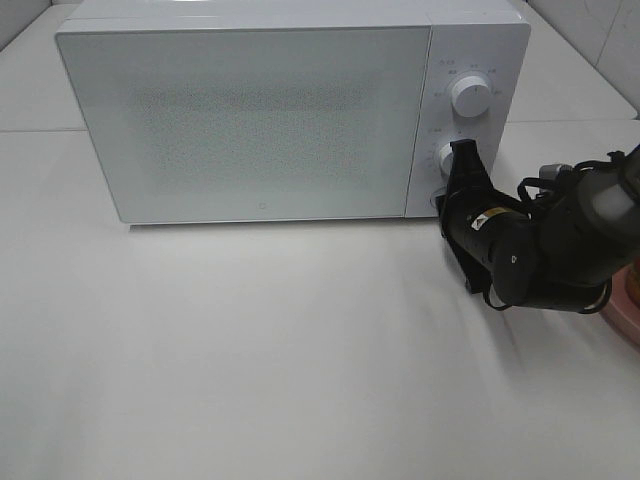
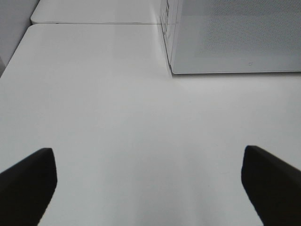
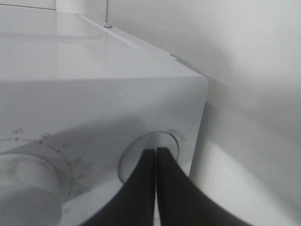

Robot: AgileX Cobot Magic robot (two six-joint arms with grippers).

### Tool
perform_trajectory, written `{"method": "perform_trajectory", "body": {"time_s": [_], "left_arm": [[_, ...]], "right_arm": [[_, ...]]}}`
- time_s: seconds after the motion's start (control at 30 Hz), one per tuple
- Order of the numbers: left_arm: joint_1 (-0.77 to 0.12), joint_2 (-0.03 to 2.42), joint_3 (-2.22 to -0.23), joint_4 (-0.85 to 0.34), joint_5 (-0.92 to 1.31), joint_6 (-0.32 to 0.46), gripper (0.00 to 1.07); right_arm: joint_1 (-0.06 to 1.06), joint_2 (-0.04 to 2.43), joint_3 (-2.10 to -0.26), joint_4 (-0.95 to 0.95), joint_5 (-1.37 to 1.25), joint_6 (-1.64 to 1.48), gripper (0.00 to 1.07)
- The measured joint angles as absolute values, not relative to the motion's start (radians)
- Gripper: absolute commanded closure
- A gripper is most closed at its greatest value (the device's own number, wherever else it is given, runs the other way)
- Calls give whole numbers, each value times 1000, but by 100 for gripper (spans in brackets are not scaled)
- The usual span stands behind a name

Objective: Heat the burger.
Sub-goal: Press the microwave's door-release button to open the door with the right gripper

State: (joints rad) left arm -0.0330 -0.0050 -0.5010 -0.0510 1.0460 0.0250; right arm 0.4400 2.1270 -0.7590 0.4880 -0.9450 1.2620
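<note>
Here's the white microwave, square on the bench, its speckled door shut flush. The right arm reaches in from the right side, low against the control panel. Look at the right fingers: clenched tight, the two black tips pressed together with only a hairline seam between them, and nothing caught in that seam. In the wrist view those joined tips sit right over the round button, the recessed disc in the panel's bottom corner; they look to be touching its face, though actual contact is hard to confirm. Just beside it is the lower knob, with the upper knob above that, both clear of the fingers.

Over on the other side, the left fingers hang released, spread wide, with only bare bench between them and the microwave's near corner up ahead.

And the burger? Its edge shows on the pink plate at the right; the door gives no look inside. A sliver of pink plate peeks from behind the right arm at the bench's right edge.
</note>
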Motion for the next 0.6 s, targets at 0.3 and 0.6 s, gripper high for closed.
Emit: {"method": "perform_trajectory", "body": {"time_s": [0.3,0.6], "left_arm": [[-33,-5,-501,-51,1046,25,7],[-33,-5,-501,-51,1045,25,7]], "right_arm": [[442,2128,-777,498,-920,1262,107],[442,2128,-780,507,-917,1262,107]]}}
